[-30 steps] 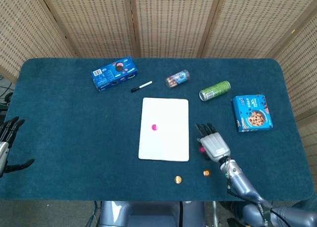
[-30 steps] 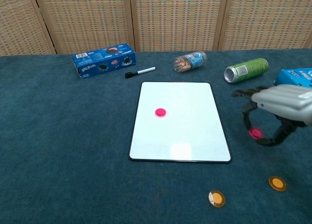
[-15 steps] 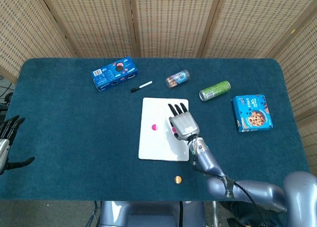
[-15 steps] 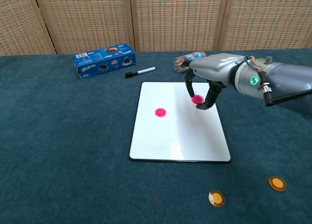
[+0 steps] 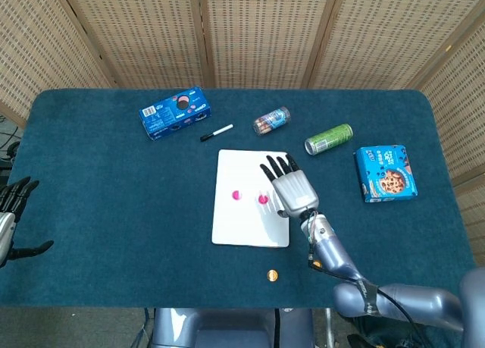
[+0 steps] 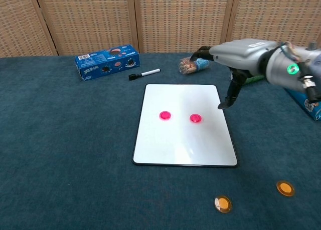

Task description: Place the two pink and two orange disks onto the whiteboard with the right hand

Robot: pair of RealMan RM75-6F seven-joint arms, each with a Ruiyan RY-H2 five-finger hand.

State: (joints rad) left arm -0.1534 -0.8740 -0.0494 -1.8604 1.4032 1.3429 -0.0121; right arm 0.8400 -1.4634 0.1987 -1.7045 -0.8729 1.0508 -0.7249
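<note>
The whiteboard (image 6: 183,140) lies flat on the blue table (image 6: 60,155). Two pink disks (image 6: 165,115) (image 6: 195,118) rest on it side by side, apart. The right hand (image 6: 231,64) hangs above the board's far right corner, fingers spread, holding nothing. Two orange disks (image 6: 222,204) (image 6: 285,188) lie on the table near the front edge.

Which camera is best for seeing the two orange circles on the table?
The chest view is best: both orange disks show whole on the blue cloth, one near the whiteboard and one further right. The head view shows only one orange disk whole; the other one is partly hidden there by the right arm.
</note>
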